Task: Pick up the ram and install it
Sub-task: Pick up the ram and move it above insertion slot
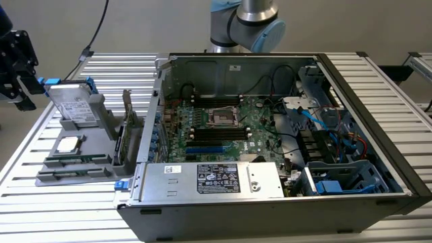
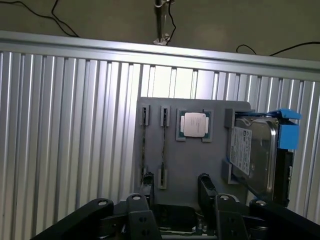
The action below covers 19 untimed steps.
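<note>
**Counter stock, seen remotely: ram in its holder, fingers spread and empty**

I list items by the exterior view, from its left to its right.

1. Black fingers [image 2: 205, 186]: at the far left, beside the holder. In the wrist view they stand released, wide apart with nothing between them, near the ends of the two ram slots.
2. Ribbed aluminium counter [image 1: 74, 215]: carries everything below.
3. Grey plastic holder tray [image 1: 94, 142]: on the counter, just beside the case.
4. Silver hard drive in a blue bracket [image 1: 73, 104]: upright at the tray's far end.
5. Square silver processor chip [image 1: 68, 144]: flat in its recess, in front of the drive.
6. Two long, thin green circuit-board sticks: the farther ram stick [image 1: 78, 158] and the nearer ram stick [image 1: 74, 173]. Each stands on edge in its own tray slot, side by side, in front of the processor. Neither is gripped or installed.
7. Tall green expansion card [image 1: 125, 134]: upright at the tray's edge nearest the case.
8. Open black-and-grey computer case [image 1: 270, 225]: lying on its side.
9. Silver power supply box with a black label [image 1: 209, 179]: along the case's near wall.
10. Green motherboard [image 1: 260, 119]: on the case floor.
11. Blue cables [image 1: 324, 121]: in the case's right-hand bay.
</note>
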Available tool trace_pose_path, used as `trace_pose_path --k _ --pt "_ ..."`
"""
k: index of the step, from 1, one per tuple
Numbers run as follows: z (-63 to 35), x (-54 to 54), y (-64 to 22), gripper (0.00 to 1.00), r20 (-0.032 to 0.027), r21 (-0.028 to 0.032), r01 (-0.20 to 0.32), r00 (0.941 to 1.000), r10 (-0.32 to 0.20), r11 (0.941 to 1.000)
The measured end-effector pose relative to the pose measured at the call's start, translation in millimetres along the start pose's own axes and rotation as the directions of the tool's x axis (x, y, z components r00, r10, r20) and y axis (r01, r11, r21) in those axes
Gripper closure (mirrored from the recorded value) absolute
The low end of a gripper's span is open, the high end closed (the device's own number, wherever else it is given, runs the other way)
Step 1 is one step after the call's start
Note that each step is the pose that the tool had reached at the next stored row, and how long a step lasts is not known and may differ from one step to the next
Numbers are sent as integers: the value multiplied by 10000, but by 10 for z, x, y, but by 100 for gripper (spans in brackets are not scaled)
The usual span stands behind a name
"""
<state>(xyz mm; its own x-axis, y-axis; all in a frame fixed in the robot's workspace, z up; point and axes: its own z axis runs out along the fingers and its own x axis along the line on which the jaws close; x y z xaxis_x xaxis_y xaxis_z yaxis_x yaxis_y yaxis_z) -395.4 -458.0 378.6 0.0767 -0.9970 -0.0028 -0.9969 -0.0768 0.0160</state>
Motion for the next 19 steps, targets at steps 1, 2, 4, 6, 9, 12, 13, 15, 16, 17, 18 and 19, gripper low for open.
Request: trace_pose_path --k 1,2,4,6,9,12,13,15,16,17,18,19 --pt "17 10 5 52 0 4 0 10000 0 10000" --pt "34 21 8 52 0 5 0 10000 0 10000" --pt "67 44 14 52 -2 6 0 10000 0 10000" --pt "104 64 18 52 -2 12 0 10000 0 10000" --pt "156 103 22 52 -2 16 0 10000 0 10000" --pt "209 150 25 52 -2 20 0 10000 0 10000" --pt "227 167 26 52 -3 20 0 10000 0 10000" --pt "263 201 28 52 -3 21 0 10000 0 10000" --pt "282 218 29 52 -3 23 0 10000 0 10000" --pt "301 232 29 52 -2 24 1 10000 0 10000" --pt "319 244 30 52 -2 25 1 10000 -1 10000" --pt "336 253 31 52 -2 25 0 10000 0 10000"
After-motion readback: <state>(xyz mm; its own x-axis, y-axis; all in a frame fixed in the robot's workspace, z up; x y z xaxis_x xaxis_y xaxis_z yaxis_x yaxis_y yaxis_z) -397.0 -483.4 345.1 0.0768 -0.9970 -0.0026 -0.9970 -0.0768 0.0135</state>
